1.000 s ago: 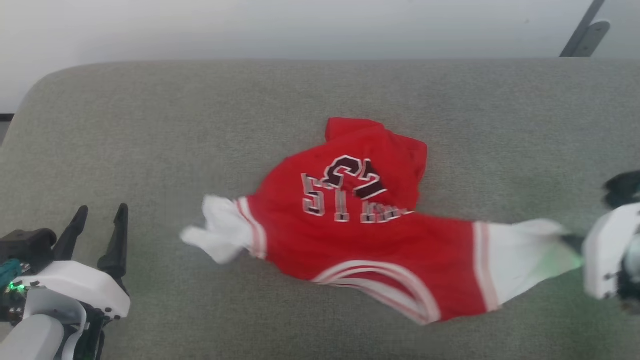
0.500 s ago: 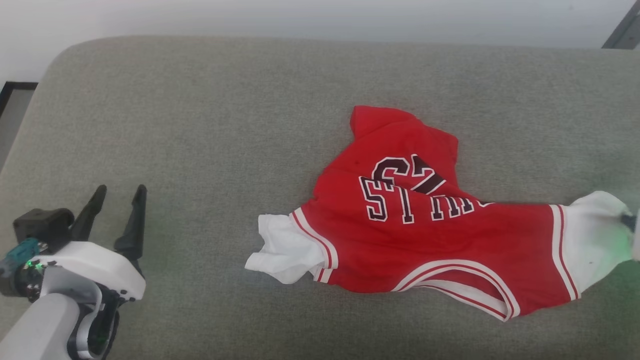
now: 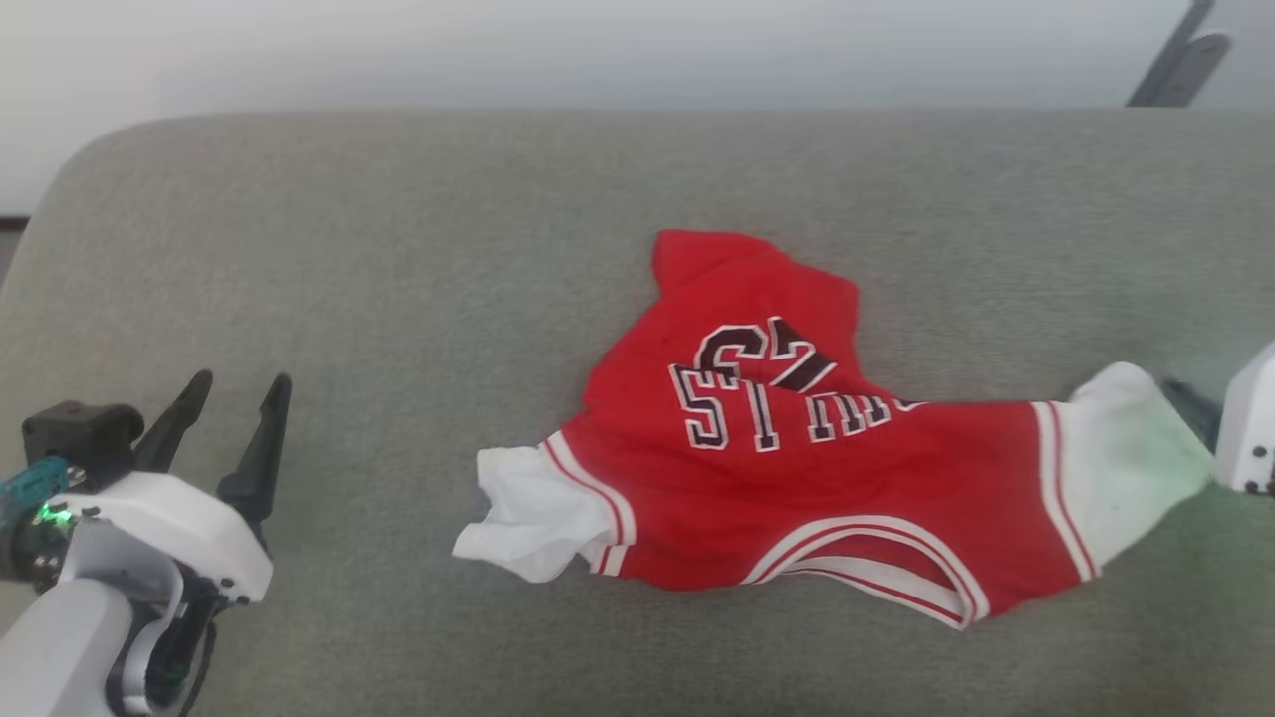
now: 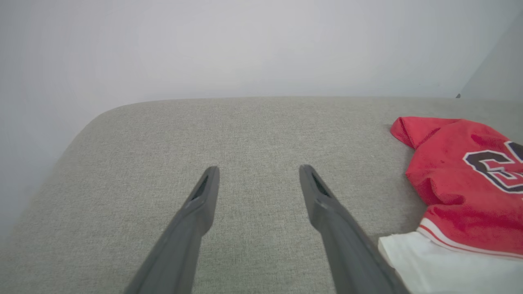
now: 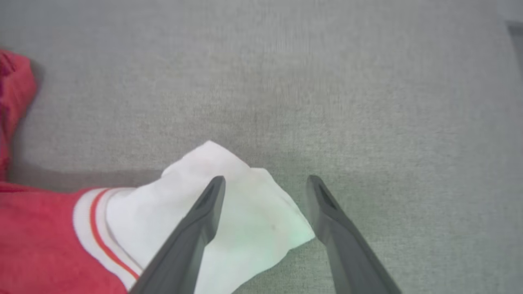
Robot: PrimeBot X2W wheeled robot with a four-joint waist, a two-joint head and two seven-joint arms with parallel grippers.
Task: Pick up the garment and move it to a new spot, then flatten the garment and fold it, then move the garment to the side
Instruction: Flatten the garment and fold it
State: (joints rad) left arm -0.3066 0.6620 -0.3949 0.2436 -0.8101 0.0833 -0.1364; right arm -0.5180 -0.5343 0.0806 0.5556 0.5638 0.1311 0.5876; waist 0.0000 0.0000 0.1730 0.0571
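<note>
Noted, at the far left, the left gripper (image 3: 243, 378) with fingers spread wide and nothing between them, poised over bare grey cushion (image 3: 398, 249). Placed the garment (image 3: 797, 478) off to the right of it, well apart, with the left-hand white sleeve (image 3: 518, 513) lying closest. Read the garment's long axis as running left to right across the cushion, sleeve to sleeve, with the red body rumpled and bunched toward the far side and the lettering (image 3: 767, 398) upside down to the head camera. Found the right-hand white sleeve (image 5: 245, 204) at the right end, just under the right gripper (image 5: 265, 178). Saw fingers parted there too, one above the sleeve cloth and the other above cushion just past the sleeve's edge, clasping nothing; could not tell whether touching. Judged the right arm much the nearer, and the left as needing to travel rightward to reach a sleeve.
</note>
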